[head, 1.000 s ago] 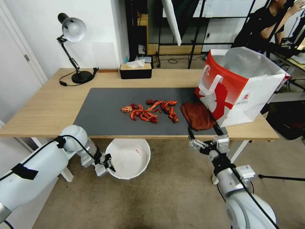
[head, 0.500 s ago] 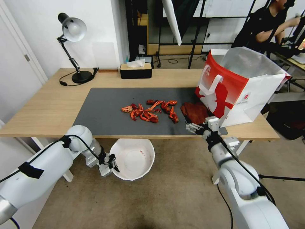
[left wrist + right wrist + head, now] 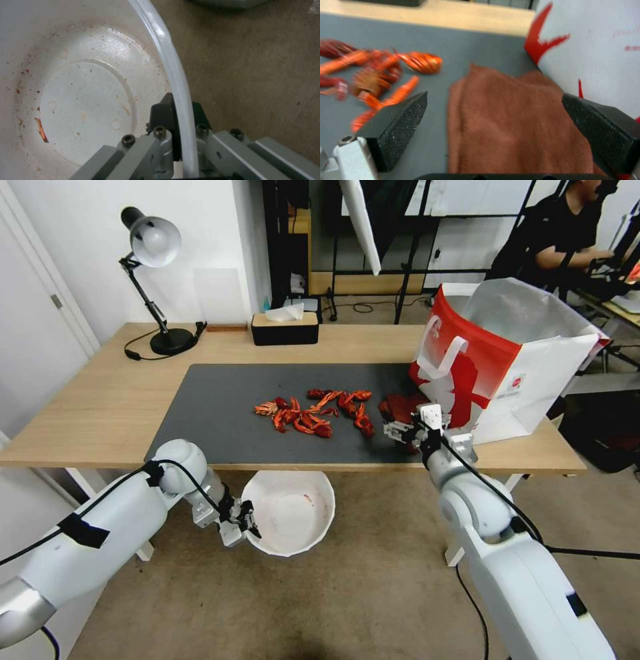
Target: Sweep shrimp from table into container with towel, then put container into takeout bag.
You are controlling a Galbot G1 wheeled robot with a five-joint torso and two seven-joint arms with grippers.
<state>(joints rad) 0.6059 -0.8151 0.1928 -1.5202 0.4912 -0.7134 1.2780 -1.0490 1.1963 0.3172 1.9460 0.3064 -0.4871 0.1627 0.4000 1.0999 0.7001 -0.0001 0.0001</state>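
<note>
Several red-orange shrimp lie piled on the dark mat of the wood table. The rust-red towel lies just right of them, against the red and white takeout bag. My right gripper hovers open over the towel's near edge. The right wrist view has the towel between its two black fingers, with the shrimp on one side and the bag on the other. Below the table's front edge, my left gripper is shut on the rim of the white container.
A desk lamp and a black tissue box stand at the back of the table. Brown carpet floor lies under the container. The bag stands open at the table's right end.
My right gripper has come down a little from near the table's front edge and forward onto the towel. My left arm has shifted the container a little to the right.
</note>
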